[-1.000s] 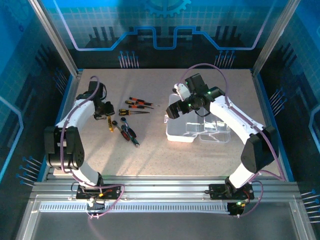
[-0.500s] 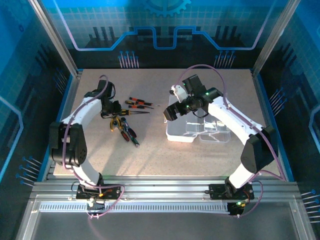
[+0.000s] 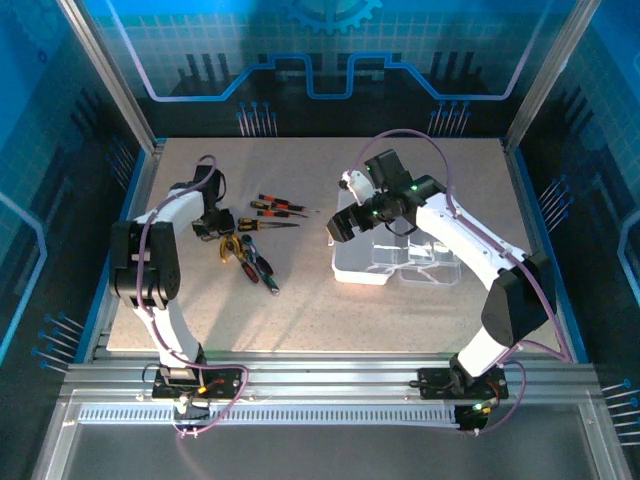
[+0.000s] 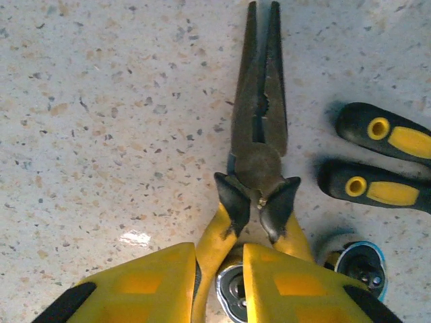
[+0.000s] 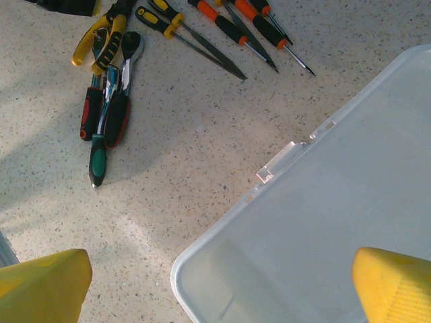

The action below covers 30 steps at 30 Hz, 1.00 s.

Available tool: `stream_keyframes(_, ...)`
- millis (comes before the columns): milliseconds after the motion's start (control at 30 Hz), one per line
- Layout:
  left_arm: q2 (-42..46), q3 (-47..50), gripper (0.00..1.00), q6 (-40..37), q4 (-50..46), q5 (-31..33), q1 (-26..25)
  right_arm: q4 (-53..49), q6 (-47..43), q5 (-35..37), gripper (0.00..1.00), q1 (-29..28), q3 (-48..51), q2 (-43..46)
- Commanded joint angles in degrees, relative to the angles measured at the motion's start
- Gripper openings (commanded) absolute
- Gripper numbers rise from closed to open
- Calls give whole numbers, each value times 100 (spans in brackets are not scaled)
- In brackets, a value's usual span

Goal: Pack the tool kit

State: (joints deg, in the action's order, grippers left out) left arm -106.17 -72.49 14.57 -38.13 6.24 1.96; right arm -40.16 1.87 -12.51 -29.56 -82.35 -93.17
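The yellow-handled long-nose pliers (image 4: 259, 155) lie flat on the table, nose pointing away from my left gripper (image 4: 219, 259). Its yellow fingers stand narrowly apart over the pliers' left handle, with a sliver of gap on the right side. In the top view the left gripper (image 3: 220, 225) sits at the handle end of the pliers (image 3: 268, 224). The clear plastic case (image 3: 360, 262) lies open right of centre. My right gripper (image 3: 340, 222) hovers wide open above the case's (image 5: 323, 222) left corner, holding nothing.
Two black-and-yellow screwdrivers (image 4: 384, 161) lie right beside the pliers, and a ratchet head (image 4: 357, 262) sits under my left fingers. Orange-handled screwdrivers (image 3: 280, 205), red-and-black-handled ratchets (image 3: 255, 265) and a green-handled tool (image 5: 97, 161) lie nearby. The case lid (image 3: 432, 262) lies open to the right.
My left arm's elbow has swung up and back while its gripper stayed at the pliers' handles. The right gripper has drifted slightly left above the case.
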Motion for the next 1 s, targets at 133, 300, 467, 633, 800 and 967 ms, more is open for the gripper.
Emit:
stream_keyframes(133, -131, 148, 31, -158, -85, 35, 142, 19, -50, -163, 100, -50, -28, -5)
stream_keyframes(300, -365, 125, 33, -192, -89, -60, 165, -1, -45, -170, 100, -50, -76, -56)
stream_keyframes(467, -542, 82, 35, -227, -41, -265, 156, -27, -45, -164, 100, -50, -105, -87)
stream_keyframes(633, -756, -12, 40, -260, -33, -349, 53, -40, -46, -176, 100, -63, -173, -167)
stream_keyframes(800, -877, -140, 45, -296, -95, -278, 18, -77, -46, -175, 100, -75, -223, -226)
stream_keyframes(967, -1021, -294, 44, -357, -221, -168, -27, -82, -53, -164, 100, -78, -253, -237)
